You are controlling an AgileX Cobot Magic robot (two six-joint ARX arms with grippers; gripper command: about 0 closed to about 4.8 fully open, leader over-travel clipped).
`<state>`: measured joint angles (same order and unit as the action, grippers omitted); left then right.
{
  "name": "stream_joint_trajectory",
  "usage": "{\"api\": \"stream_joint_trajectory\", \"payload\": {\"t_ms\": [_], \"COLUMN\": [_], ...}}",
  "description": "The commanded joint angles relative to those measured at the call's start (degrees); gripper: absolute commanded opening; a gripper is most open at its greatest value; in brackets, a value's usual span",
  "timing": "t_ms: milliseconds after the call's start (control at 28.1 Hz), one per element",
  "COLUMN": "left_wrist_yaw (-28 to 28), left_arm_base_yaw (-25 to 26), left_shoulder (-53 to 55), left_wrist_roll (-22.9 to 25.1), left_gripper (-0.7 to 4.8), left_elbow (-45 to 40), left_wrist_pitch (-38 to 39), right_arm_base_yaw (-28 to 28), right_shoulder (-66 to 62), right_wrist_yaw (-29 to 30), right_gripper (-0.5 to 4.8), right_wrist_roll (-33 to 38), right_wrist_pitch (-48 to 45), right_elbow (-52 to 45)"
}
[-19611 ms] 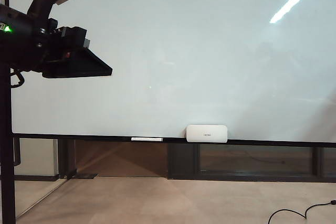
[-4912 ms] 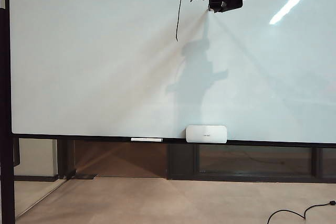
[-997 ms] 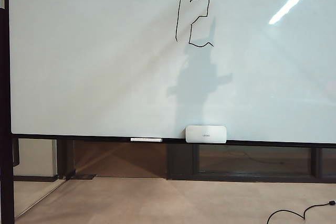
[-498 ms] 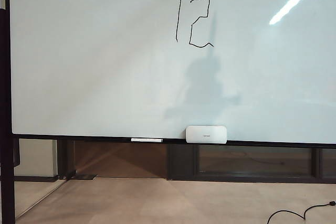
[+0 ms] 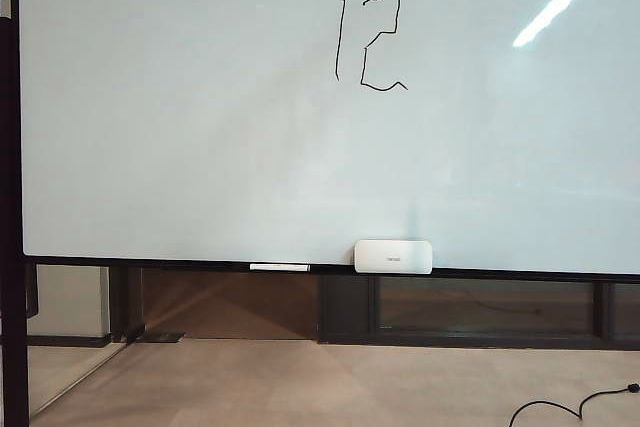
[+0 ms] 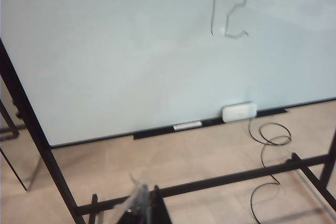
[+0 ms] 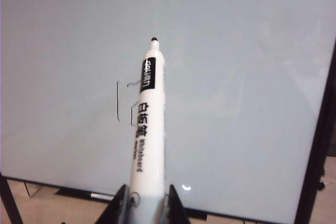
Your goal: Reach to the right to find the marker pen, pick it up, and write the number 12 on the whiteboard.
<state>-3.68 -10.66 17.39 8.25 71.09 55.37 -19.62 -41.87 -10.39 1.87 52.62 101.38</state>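
- My right gripper point(image 7: 147, 203) is pinching the marker pen point(image 7: 148, 129) by its lower barrel, one dark finger point(image 7: 116, 207) pressed against each side; they show only at the bottom edge of the right wrist view.
- The pen's dark tip points at the whiteboard point(image 7: 236, 77), clear of the surface.
- The number 12 point(image 5: 370, 37) sits in the upper middle of the exterior view, drawn in thin black strokes: a slightly bent "1" on the left, an angular "2" just beside it on the right.
- In the right wrist view the pen's barrel hides most of the "2".
- Neither of my arms appears in the exterior view.
- My left gripper point(image 6: 140, 205) is a blurred shape at the bottom edge of the left wrist view, well apart from the board; its jaws are pressed together.
- On the board's dark bottom rail point(image 5: 150, 263) rest a long thin white bar point(image 5: 279, 267) and, to its right, a white rounded box point(image 5: 394, 256).
- A dark cable point(image 6: 268, 145) loops on the floor below the box.
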Motion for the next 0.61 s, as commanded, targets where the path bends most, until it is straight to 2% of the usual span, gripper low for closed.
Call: {"api": "stream_joint_trajectory", "payload": {"t_ms": [36, 214, 392, 605], "left_wrist_yaw": [-0.4, 1.0, 1.1, -2.9], "left_arm_base_yaw": [0.0, 0.7, 3.9, 9.2], "left_shoulder": [-2.3, -6.3, -11.1, -16.1], "left_wrist_roll": [-0.3, -0.3, -0.4, -2.0], "left_gripper": [-0.05, -0.05, -0.05, -0.05], "left_elbow": [0.3, 0.3, 0.3, 0.2], "left_wrist_pitch": [-0.3, 1.9, 8.4, 16.8], "right_arm_base_yaw": [0.0, 0.0, 0.1, 0.1], "right_shoulder": [6.2, 13.7, 19.6, 26.3], "right_wrist_yaw": [0.2, 0.2, 0.2, 0.4], "right_gripper": [-0.06, -0.06, -0.06, -0.06], "right_wrist_roll": [0.1, 1.3, 3.5, 3.5], "right_wrist_pitch": [-0.5, 1.4, 6.2, 9.4], "right_elbow": [-4.3, -10.2, -14.9, -20.3]}}
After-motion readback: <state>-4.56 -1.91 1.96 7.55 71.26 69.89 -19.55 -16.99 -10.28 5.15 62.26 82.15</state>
